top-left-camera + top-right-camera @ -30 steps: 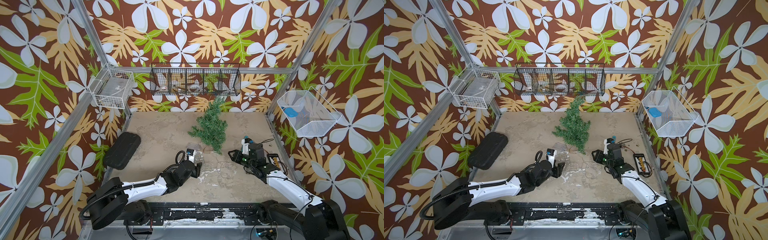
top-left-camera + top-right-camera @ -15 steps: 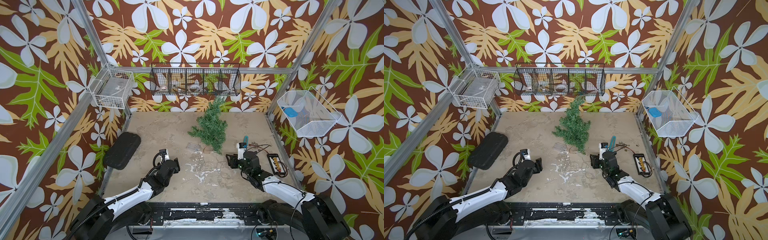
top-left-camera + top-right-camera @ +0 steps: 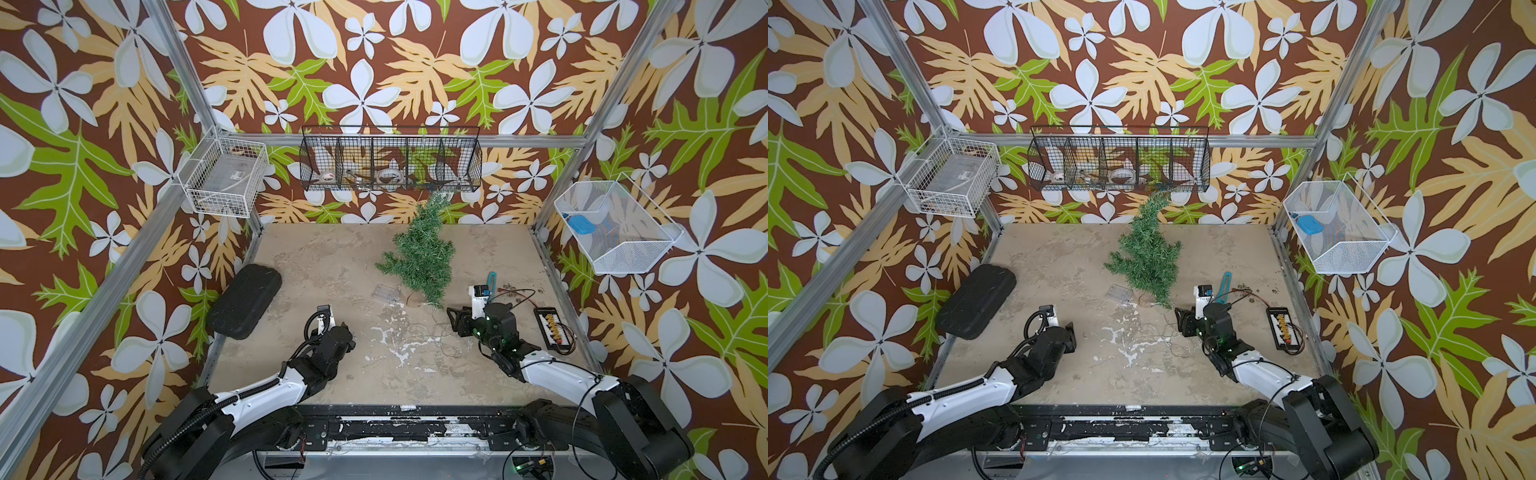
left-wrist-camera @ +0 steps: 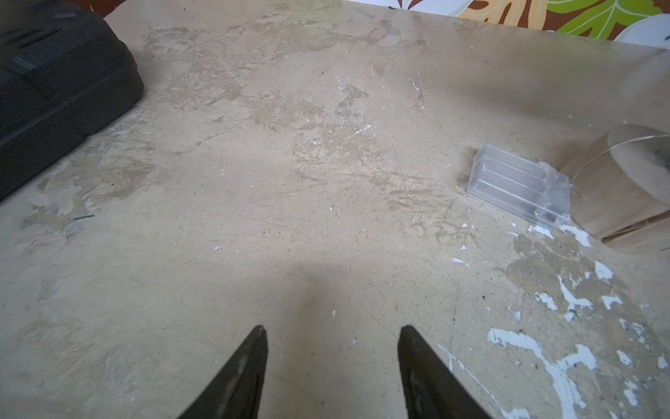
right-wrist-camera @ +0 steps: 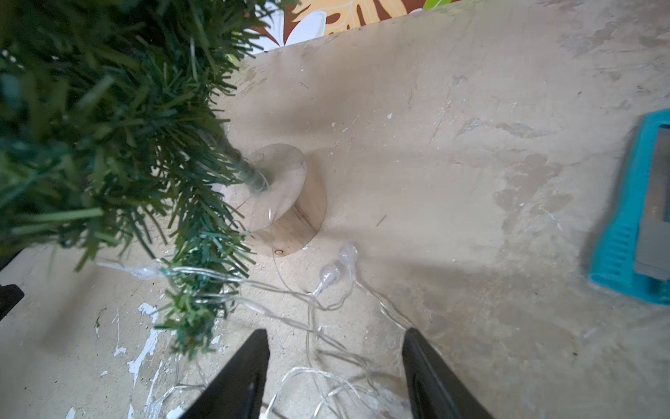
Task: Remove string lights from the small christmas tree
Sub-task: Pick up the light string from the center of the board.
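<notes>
Fingers of the left gripper are held apart with nothing between them, and only bare table is seen beneath the tips. The fingers of the right gripper are likewise parted, and loose loops of the string lights lie on the table between and just ahead of them, none of it pinched. Compared with a second ago, the left gripper has been drawn back from the foot of the small christmas tree. The clear box of the lights, then right at its tips, is now left flat on the table. It is found ahead of the left fingers and off toward the right arm's side, just beside the wooden base. The right gripper has been shifted only a little and is kept low near that base, with the tree's lowest branch hanging just ahead of its fingers. Most of the strand is judged to be off the tree already and spread on the table. A few strands are still seen threaded through that lowest branch tip, however, and one thin wire is laid over the base toward the trunk. The task is therefore judged nearly but not wholly done. The remaining catch is best reached by the right gripper, which would have to be closed on the strand and drawn away from the needles, while the left is placed well apart from it.
</notes>
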